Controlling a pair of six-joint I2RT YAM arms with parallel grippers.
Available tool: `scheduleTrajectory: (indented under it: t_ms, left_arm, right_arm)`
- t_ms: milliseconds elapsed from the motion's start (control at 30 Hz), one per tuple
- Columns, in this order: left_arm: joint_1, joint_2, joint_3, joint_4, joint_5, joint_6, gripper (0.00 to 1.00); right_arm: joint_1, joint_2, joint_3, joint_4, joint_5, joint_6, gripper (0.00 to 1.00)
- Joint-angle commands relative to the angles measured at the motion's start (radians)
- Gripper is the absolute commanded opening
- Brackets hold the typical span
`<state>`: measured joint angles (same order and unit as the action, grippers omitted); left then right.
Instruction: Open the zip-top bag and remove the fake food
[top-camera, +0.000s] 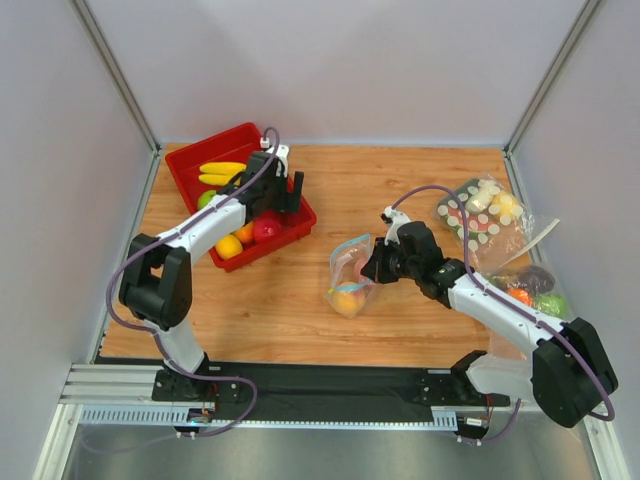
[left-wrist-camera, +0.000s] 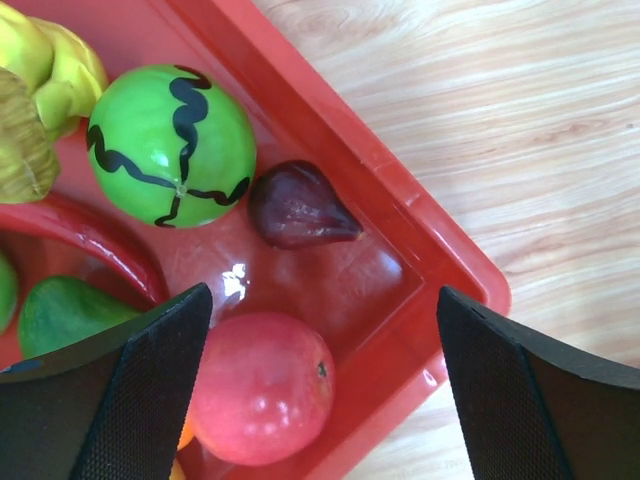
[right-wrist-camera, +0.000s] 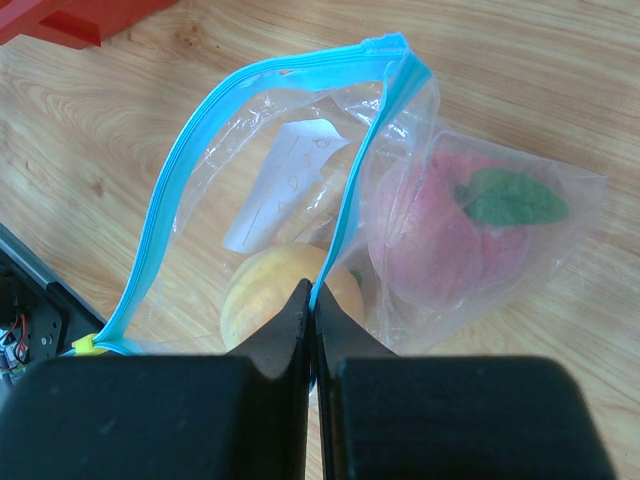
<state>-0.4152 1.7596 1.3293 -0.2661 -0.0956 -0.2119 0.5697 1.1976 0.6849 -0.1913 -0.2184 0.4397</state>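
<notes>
The zip-top bag (top-camera: 350, 272) lies mid-table with its mouth open; its blue zip strip (right-wrist-camera: 180, 170) gapes wide. Inside it are a yellow-orange fruit (right-wrist-camera: 270, 295) and a pink-red peach (right-wrist-camera: 440, 235) with a green leaf. My right gripper (right-wrist-camera: 313, 295) is shut on the right side of the zip strip, and in the top view (top-camera: 373, 262) it sits at the bag's right edge. My left gripper (left-wrist-camera: 322, 300) is open and empty over the near corner of the red bin (left-wrist-camera: 400, 190). A dark purple fruit (left-wrist-camera: 300, 205) lies in that corner, just beyond the gripper.
The red bin (top-camera: 190, 170) also holds bananas (top-camera: 222, 172), a striped green ball (left-wrist-camera: 170, 140), a pink-red apple (left-wrist-camera: 262, 385) and a red chilli (left-wrist-camera: 95, 245). A bigger crinkly bag (top-camera: 480, 215) and more fruit (top-camera: 535, 285) lie at the right edge. A paper slip (right-wrist-camera: 285, 185) is in the zip-top bag.
</notes>
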Motion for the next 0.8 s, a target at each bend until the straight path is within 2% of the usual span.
scheduleTrajectory:
  t_ms: [0, 133, 300, 467, 767]
  left_arm:
    - [0.003, -0.1, 0.018, 0.004, 0.034, 0.028, 0.97]
    - [-0.037, -0.198, 0.002, 0.005, 0.054, 0.055, 0.96]
    - [-0.163, -0.285, -0.002, -0.019, 0.066, 0.123, 0.95]
    - [-0.276, -0.308, -0.008, -0.051, 0.177, 0.112, 0.93]
    - [-0.402, -0.285, -0.09, -0.055, 0.284, -0.014, 0.64]
  right_arm:
    - [0.001, -0.013, -0.001, 0.004, 0.002, -0.012, 0.0]
    - [0.002, -0.016, -0.001, 0.006, 0.002, -0.013, 0.0]
    - [0.001, -0.021, 0.001, 0.003, 0.002, -0.013, 0.0]
    - [0.002, -0.029, -0.002, 0.001, 0.002, -0.012, 0.0]
    - [0.002, -0.067, -0.007, -0.016, 0.016, -0.013, 0.0]
